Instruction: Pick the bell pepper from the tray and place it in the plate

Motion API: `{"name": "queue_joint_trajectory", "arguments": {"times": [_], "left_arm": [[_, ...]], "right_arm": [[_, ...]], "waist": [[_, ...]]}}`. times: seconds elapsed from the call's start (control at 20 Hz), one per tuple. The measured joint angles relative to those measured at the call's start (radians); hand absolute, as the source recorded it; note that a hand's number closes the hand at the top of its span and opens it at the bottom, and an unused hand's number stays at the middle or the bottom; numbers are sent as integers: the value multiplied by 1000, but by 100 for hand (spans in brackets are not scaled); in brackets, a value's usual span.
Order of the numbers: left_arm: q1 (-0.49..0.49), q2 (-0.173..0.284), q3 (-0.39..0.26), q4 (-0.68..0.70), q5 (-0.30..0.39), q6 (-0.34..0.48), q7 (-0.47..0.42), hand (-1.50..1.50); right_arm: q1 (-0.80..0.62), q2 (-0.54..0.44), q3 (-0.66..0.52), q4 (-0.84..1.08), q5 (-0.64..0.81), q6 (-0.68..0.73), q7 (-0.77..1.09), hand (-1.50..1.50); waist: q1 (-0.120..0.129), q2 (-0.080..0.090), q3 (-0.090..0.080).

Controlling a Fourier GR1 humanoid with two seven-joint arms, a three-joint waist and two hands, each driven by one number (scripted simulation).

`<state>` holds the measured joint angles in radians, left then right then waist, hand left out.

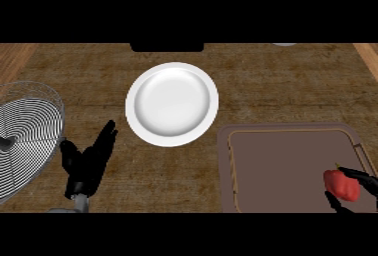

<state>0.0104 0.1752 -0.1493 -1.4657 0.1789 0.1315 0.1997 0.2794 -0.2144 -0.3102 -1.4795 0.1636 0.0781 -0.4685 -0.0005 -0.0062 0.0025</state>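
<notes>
The shiny red bell pepper [342, 184] sits at the right edge of the flat brown tray [288, 170], and the right robot hand [354, 192] curls its black fingers around it. The round white plate [172, 103] lies apart on the brown desk [280, 85]. The left robot hand [88, 160] rests with fingers straight, beside a wire basket [26, 135].

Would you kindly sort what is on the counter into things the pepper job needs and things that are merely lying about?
Needed for the job:
red bell pepper, with the right hand curled round it
brown tray
white plate

Merely there:
wire basket at the left edge
left hand, open, resting beside the basket
</notes>
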Motion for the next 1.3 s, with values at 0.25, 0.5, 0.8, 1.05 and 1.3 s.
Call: {"name": "queue_joint_trajectory", "arguments": {"times": [0.25,0.5,0.8,1.05,1.3], "left_arm": [[7,-2,27,5,-2,-31,-18,0],[16,-13,27,-14,-11,-30,-4,0],[-16,-10,9,-22,-22,-48,-12,0],[-35,-14,-10,-18,-29,-57,-3,0],[-41,-18,-19,-9,-31,-61,7,0]], "right_arm": [[-3,26,-6,-2,40,-53,-33,150],[4,81,-8,-39,53,-143,-54,150],[-22,173,204,-112,306,-305,38,150],[-75,201,337,-135,452,-419,127,150],[-125,210,455,-146,532,-559,263,150]], "waist": [[0,-3,-3],[-3,-2,-4],[67,21,-23],[103,27,-24],[109,22,-17]]}}
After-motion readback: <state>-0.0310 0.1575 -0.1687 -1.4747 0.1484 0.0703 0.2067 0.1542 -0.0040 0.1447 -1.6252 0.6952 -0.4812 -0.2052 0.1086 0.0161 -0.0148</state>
